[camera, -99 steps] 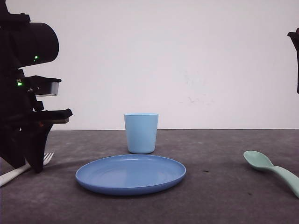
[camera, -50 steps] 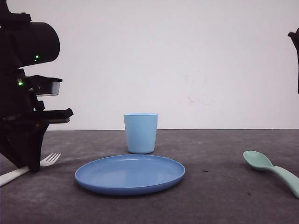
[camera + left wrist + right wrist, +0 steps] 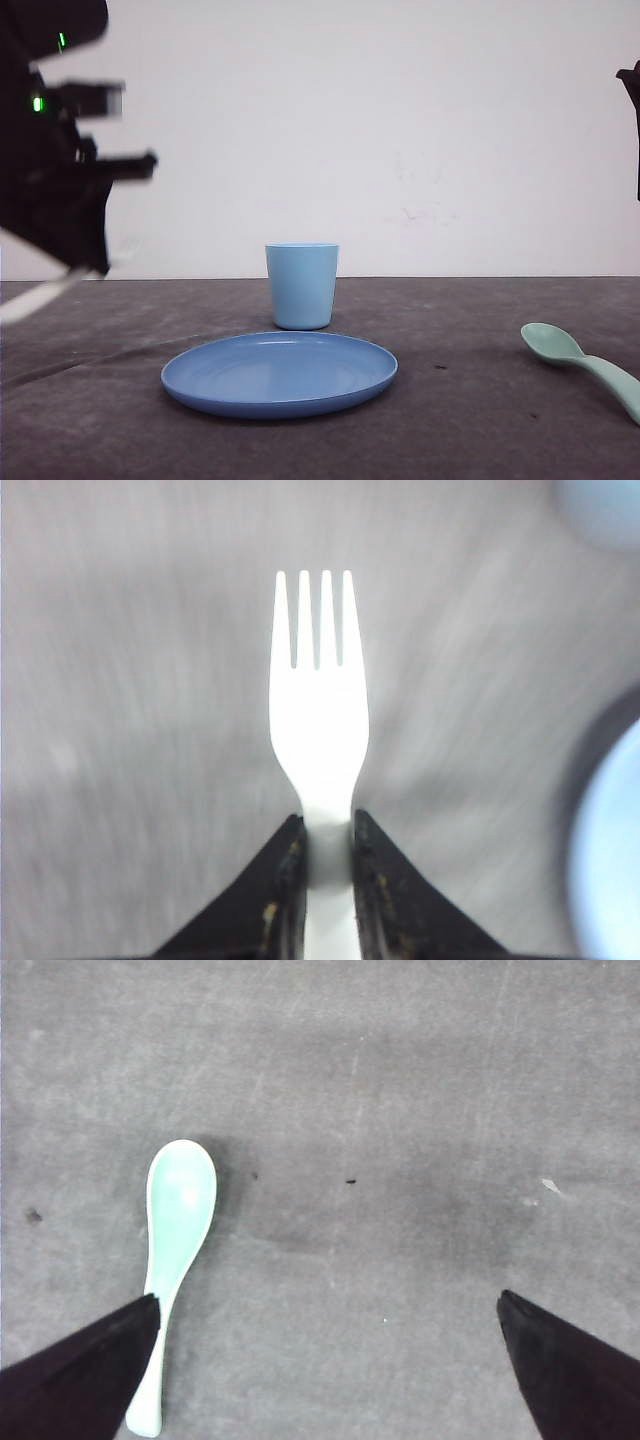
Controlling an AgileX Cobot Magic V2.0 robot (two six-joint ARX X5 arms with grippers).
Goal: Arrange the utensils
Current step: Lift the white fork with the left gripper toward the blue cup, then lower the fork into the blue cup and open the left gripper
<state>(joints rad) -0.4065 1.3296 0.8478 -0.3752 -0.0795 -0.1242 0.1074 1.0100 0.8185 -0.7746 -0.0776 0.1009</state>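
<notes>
Front view: your left pincer (image 3: 85, 268) hangs motion-blurred above the table (image 3: 470, 420) at the frame's left edge, the white fork (image 3: 30, 298) streaking out from it, clear of the surface. Beyond it toward the middle sit the blue plate (image 3: 280, 373) and light blue cup (image 3: 302, 285), nothing visible on or in them; the cup's inside is hidden. The mint-green spoon (image 3: 585, 364) lies far across the table, its handle cut off by the right edge.

Left wrist view: your left pincer (image 3: 328, 855) is clamped on the fork (image 3: 319, 710) at its neck, tines pointing away from the fingers. The table (image 3: 120, 730) below is smeared.

Right wrist view: your right pincer (image 3: 330, 1360) is spread wide, gripping nothing. The spoon (image 3: 174, 1250) lies just inside one fingertip (image 3: 120, 1345), with bare table (image 3: 400, 1160) between the fingers.
</notes>
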